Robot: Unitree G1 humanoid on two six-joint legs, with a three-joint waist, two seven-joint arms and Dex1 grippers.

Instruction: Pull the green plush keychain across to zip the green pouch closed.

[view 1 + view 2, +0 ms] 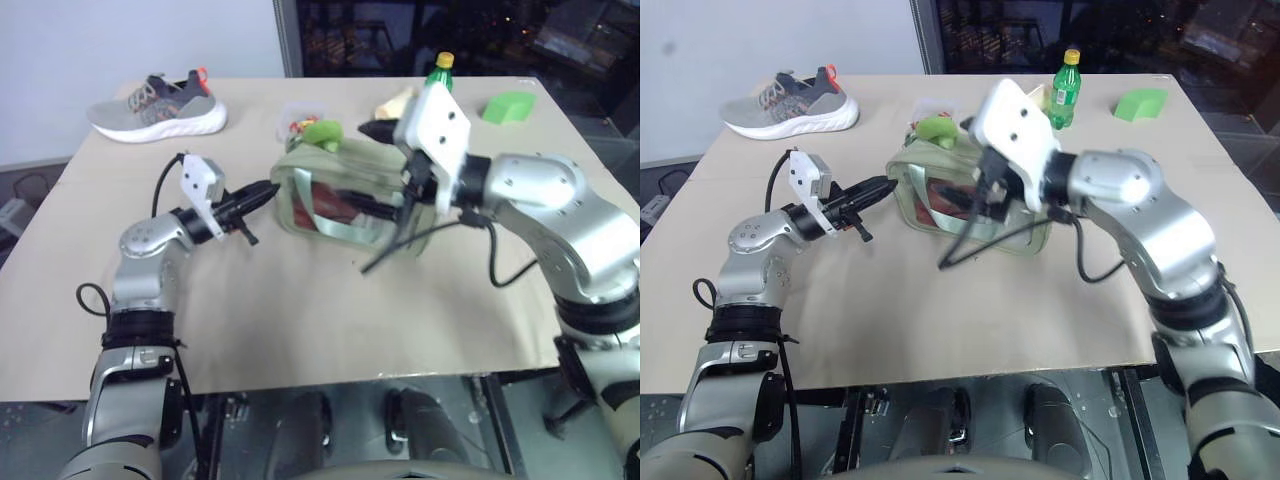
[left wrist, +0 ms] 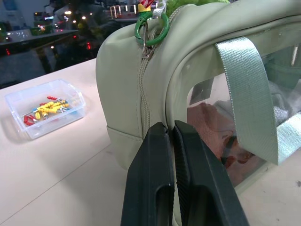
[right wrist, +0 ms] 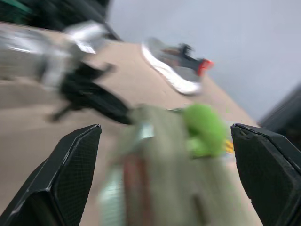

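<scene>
Left end effector [image 2: 171, 136] clamps green pouch [image 2: 188, 70] — right end effector [image 3: 167, 141] spread wide.

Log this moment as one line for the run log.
left gripper: shut on the end of green pouch | right gripper: open, facing green plush keychain | zipper: not yet pulled

You have no readable text anywhere in these views: no lettering, no brand, no number, no sign. The green bottle [image 1: 1067, 92] at the far edge of the table carries a label band, but you cannot make out a word on it. The grey shoe [image 1: 157, 105] shows you no legible logo. The green pouch [image 2: 197, 89] gives you plain fabric and clear panels, nothing printed. The small clear box [image 2: 44, 112] holds coloured bits and bears no marking you could read.
</scene>
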